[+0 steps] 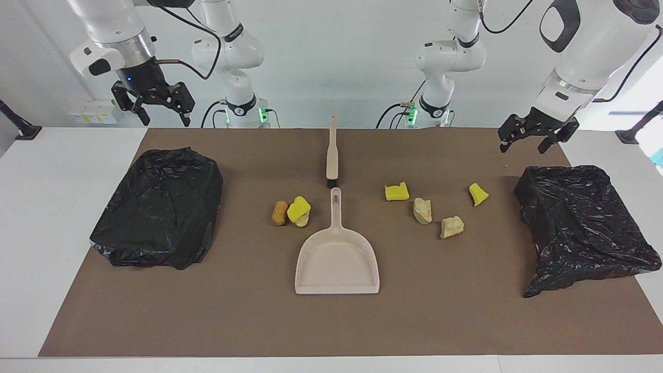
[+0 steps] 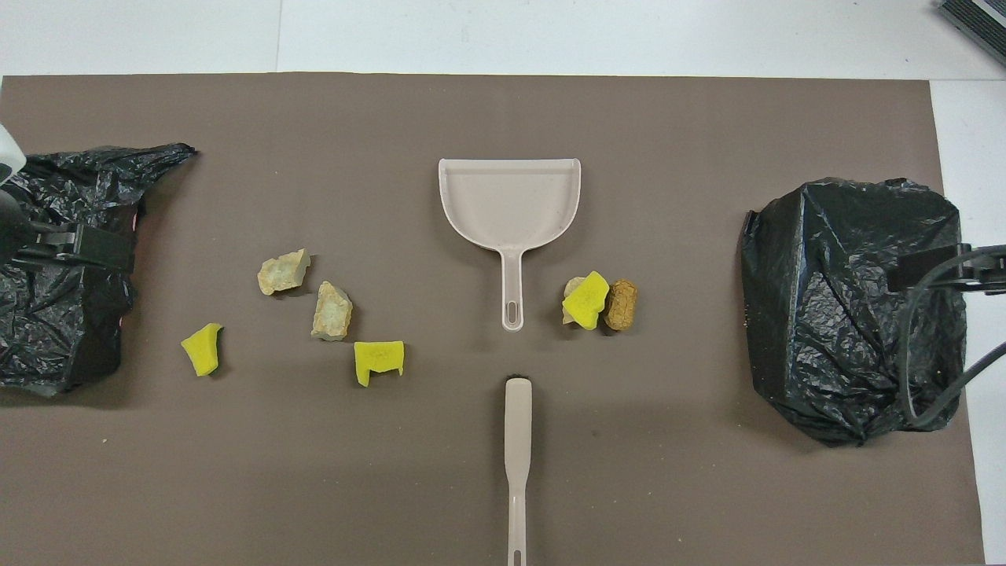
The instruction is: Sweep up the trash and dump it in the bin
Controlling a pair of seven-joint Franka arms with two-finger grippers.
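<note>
Trash lies on the brown mat in two groups. An orange-brown lump (image 1: 279, 212) (image 2: 621, 304) and a yellow sponge (image 1: 299, 209) (image 2: 587, 299) resting on a beige lump sit beside the dustpan's handle, toward the right arm's end. Toward the left arm's end lie a yellow sponge (image 1: 397, 191), two beige lumps (image 1: 422, 210) (image 1: 451, 227) and another yellow piece (image 1: 478, 194). One black-bagged bin (image 1: 160, 207) stands at the right arm's end, another (image 1: 580, 223) at the left arm's. My right gripper (image 1: 163, 122) and left gripper (image 1: 523, 148) hang open and empty high above the black-bagged bins.
The beige dustpan (image 1: 336, 259) (image 2: 509, 196) lies mid-mat, its handle pointing toward the robots. The beige-handled brush (image 1: 332, 153) (image 2: 518, 456) lies in line with it, nearer to the robots. White tabletop (image 1: 52, 233) borders the mat.
</note>
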